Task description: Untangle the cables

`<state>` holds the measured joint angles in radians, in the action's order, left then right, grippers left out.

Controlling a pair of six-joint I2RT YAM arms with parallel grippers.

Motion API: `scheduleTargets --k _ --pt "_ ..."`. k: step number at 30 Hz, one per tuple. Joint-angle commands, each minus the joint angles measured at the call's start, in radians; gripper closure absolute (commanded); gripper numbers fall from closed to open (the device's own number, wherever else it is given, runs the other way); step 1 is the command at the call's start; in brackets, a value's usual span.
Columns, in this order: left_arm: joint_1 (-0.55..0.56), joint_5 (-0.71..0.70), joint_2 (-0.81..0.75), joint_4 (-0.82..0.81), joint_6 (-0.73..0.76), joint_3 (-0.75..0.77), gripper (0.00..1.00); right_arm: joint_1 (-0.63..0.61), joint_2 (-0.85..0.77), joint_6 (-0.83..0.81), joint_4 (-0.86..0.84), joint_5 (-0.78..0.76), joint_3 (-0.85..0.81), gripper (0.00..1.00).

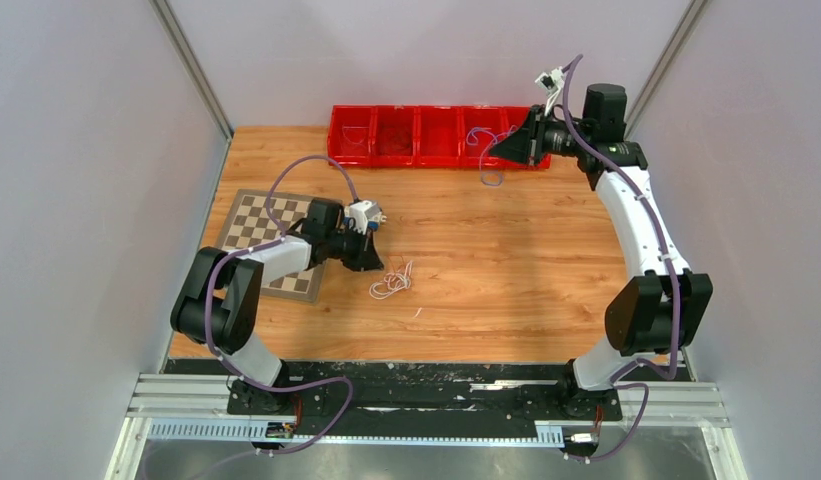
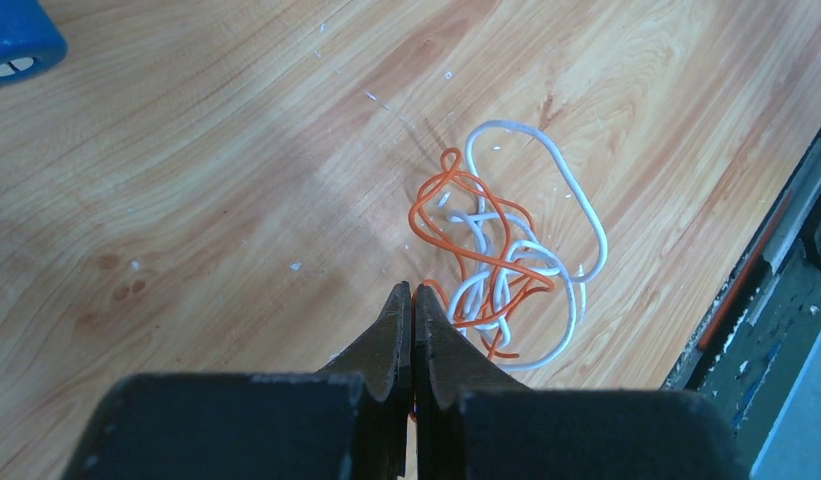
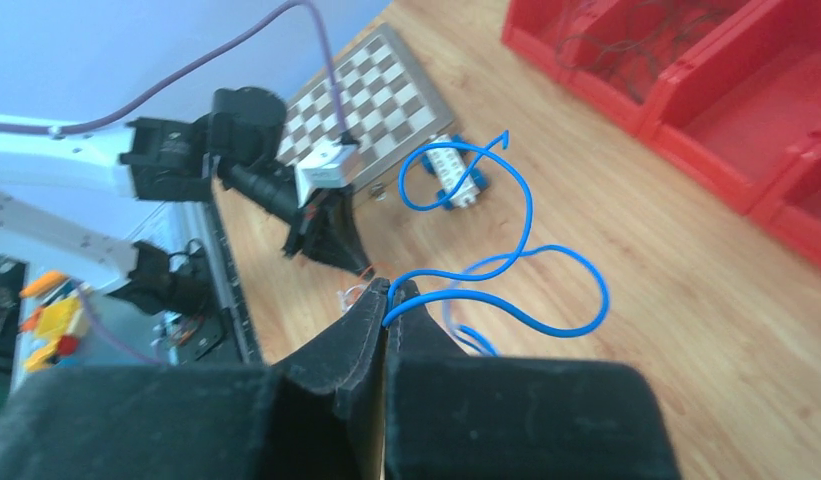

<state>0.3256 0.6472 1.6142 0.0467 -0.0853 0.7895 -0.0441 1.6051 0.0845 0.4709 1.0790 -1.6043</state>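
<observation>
Cables (image 2: 491, 262) in orange and white lie knotted together on the table (image 1: 506, 280), near its front edge and towards the left arm. In the left wrist view the orange cable (image 2: 426, 205) winds in several tight loops through the middle of the knot, while the white cable (image 2: 586, 215) throws one long loop out past it on the right side and crosses the orange again and again lower down. From above the same bundle (image 1: 391, 283) shows as a small pale heap just to the right of the left gripper (image 1: 366, 258).

The left gripper (image 2: 413, 292) is low over the wood with its two fingers pressed flat together, no gap between them. An orange strand runs right up to the fingertips (whether it is nipped there I cannot tell).

The right gripper (image 3: 389, 290) is closed as well, and it pinches the blue cable (image 3: 529, 205) at its tip. That cable hangs free in wide curls, clear of the knot and well apart from it. In the top view the right gripper (image 1: 506, 148) is held up at the far side of the table, in front of the row of red bins (image 1: 426, 135).

A chessboard (image 1: 256, 225) lies flat on the left of the table, partly under the left arm, and a small blue and white toy car (image 3: 456, 180) stands beside it
</observation>
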Motion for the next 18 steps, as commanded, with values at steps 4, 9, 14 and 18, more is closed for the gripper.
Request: scheduleTargets --k 4,9,14,18 --pt "-0.001 0.033 -0.020 0.010 0.022 0.085 1.00 -0.007 0.152 0.045 -0.228 -0.176 -0.114 1.00" --pt "0.000 0.031 0.015 0.022 0.023 0.134 1.00 -0.008 0.355 0.067 -0.273 -0.195 -0.291 1.00" --pt "0.000 0.026 0.052 0.029 0.019 0.163 1.00 -0.008 0.560 0.083 -0.325 -0.229 -0.504 1.00" --pt "0.000 0.029 0.086 0.038 0.016 0.189 1.00 -0.013 0.696 0.082 -0.382 -0.281 -0.625 1.00"
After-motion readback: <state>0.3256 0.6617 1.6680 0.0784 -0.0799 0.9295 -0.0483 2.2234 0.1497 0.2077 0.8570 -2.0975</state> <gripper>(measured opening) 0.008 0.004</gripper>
